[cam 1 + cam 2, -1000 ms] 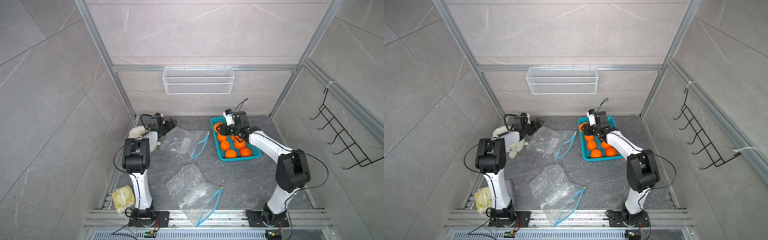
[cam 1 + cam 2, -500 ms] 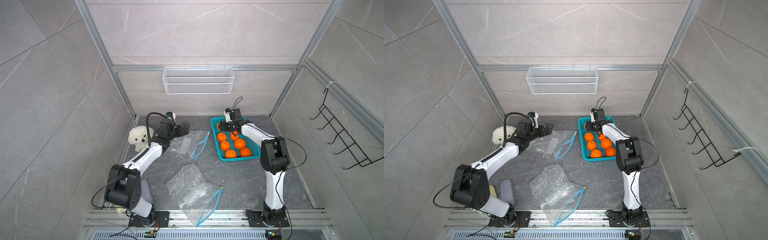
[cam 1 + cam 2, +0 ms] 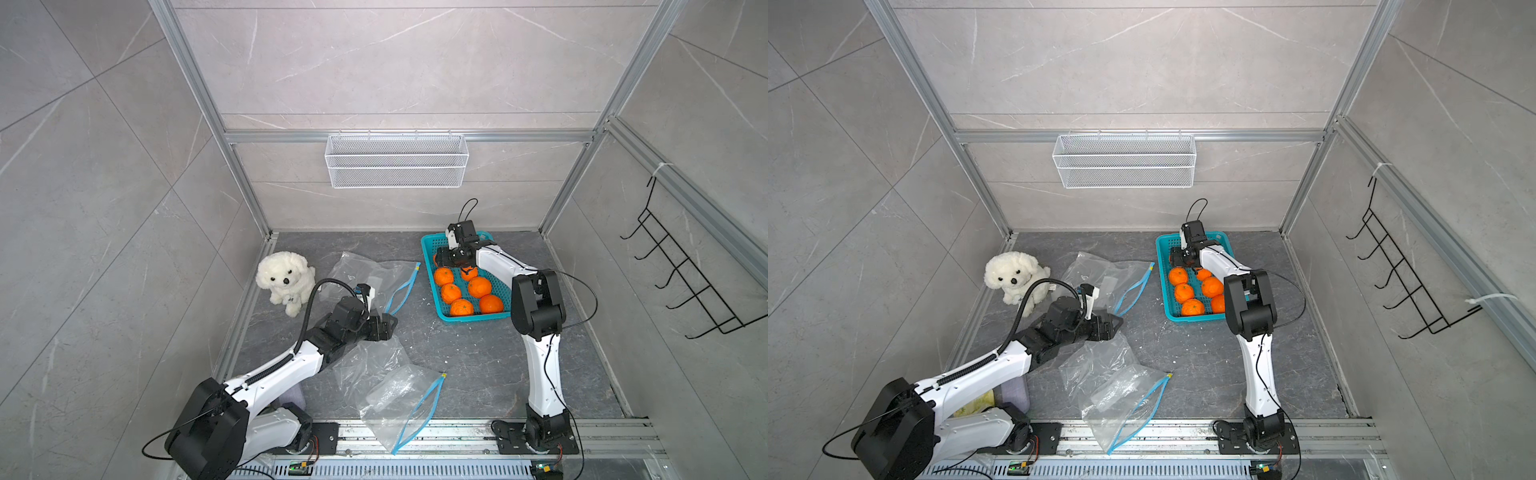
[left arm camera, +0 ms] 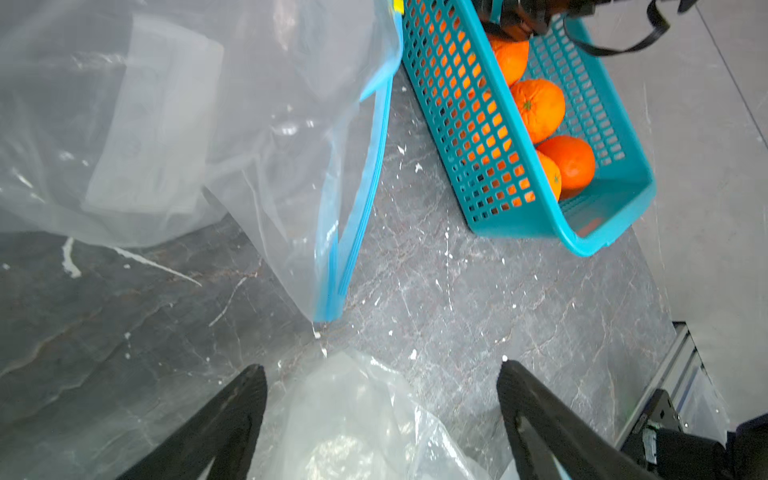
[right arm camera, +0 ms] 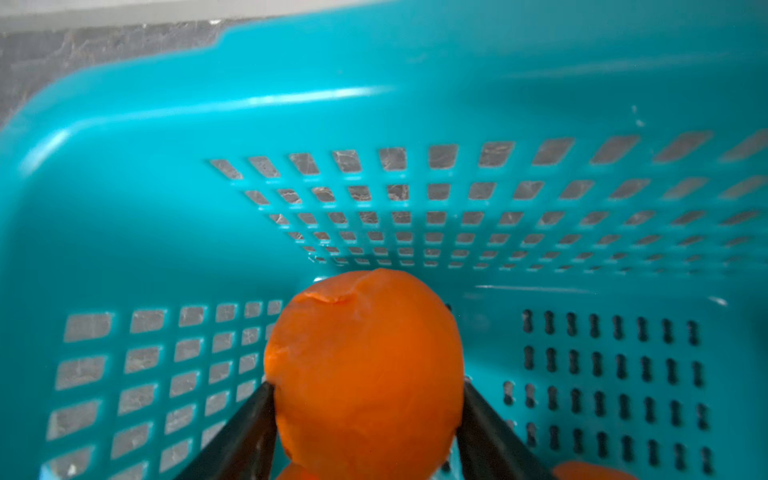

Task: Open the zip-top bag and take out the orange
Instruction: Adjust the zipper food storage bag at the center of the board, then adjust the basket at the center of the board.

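Observation:
My right gripper (image 5: 368, 386) is down in the far end of the teal basket (image 3: 428, 249), and an orange (image 5: 365, 353) sits between its fingers, touching both. Several more oranges (image 3: 480, 286) lie in the basket (image 3: 1160, 266). An empty clear zip-top bag (image 3: 365, 274) with a blue zip lies left of the basket, its mouth gaping (image 4: 365, 187). Another clear bag (image 3: 399, 399) lies crumpled near the front rail. My left gripper (image 3: 388, 324) hangs open between the two bags, holding nothing, with crumpled plastic (image 4: 345, 415) below its fingers.
A white plush dog (image 3: 284, 278) sits at the far left by the wall. A white wire shelf (image 3: 397, 166) hangs on the back wall and a black hook rack (image 3: 685, 282) on the right wall. A purple object (image 3: 1013, 395) lies by the left arm's base.
My left arm has swung from the far left corner towards the middle, uncovering the plush dog. My right gripper has come down into the basket's far end.

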Controlling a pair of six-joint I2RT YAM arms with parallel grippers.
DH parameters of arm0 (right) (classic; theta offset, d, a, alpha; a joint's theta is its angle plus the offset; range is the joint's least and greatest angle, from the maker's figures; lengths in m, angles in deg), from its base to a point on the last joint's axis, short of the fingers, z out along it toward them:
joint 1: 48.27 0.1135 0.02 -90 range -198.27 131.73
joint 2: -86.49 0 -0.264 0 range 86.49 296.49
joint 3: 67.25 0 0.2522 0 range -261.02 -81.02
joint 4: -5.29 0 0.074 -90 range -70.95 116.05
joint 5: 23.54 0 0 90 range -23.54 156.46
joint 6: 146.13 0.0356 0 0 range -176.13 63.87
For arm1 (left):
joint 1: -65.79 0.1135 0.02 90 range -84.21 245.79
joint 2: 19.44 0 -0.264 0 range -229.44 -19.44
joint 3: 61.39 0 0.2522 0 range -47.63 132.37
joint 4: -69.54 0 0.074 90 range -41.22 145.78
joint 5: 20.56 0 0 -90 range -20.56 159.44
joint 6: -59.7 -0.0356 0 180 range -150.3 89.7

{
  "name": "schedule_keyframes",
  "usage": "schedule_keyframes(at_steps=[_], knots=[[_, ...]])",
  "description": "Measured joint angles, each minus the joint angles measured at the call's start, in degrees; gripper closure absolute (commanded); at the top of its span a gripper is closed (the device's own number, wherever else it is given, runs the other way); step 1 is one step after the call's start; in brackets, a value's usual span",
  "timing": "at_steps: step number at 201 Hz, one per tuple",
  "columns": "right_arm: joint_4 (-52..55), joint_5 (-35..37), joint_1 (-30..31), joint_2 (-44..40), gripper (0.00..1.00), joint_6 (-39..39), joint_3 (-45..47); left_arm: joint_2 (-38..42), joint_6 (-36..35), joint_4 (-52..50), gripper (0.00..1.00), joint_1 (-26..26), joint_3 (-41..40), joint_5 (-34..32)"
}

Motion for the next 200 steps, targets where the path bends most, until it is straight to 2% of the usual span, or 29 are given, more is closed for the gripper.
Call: schedule_keyframes(at_steps=[10, 35, 81, 102, 137, 167, 200], knots=[[0.24, -0.11, 0.0, 0.35, 0.25, 0.17, -0.37, 0.02, 0.09, 0.52, 0.01, -0.15, -0.61, -1.7], [1.09, -0.13, 0.0, 0.52, 0.25, 0.17, -0.46, -2.47, 0.04, 2.05, 0.0, -0.09, -0.74, -6.16], [1.7, -0.17, 0.0, -0.9, 0.22, 0.15, 0.79, -16.72, -0.26, 7.45, 0.01, 0.15, 4.15, -8.02], [1.25, -0.17, 0.0, -5.88, 0.18, 0.15, 5.88, -19.32, -0.44, 8.02, 0.0, 0.15, 6.29, -8.44], [-0.09, -0.5, -1.25, -20.72, 0.15, 1.36, 16.76, -20.31, -1.11, 7.52, 0.0, 0.17, 11.3, -9.2], [-1.99, 0.46, -9.09, -32.61, 0.13, 3.52, 22.12, -18.12, -2.29, 7.63, 0.0, 1.49, 11.63, -9.4], [-3.58, 4.42, -20.85, -37.51, 0.12, 4.04, 28.94, -9.55, -3.45, 8.44, 0.0, 5.33, 6.03, -9.16]])
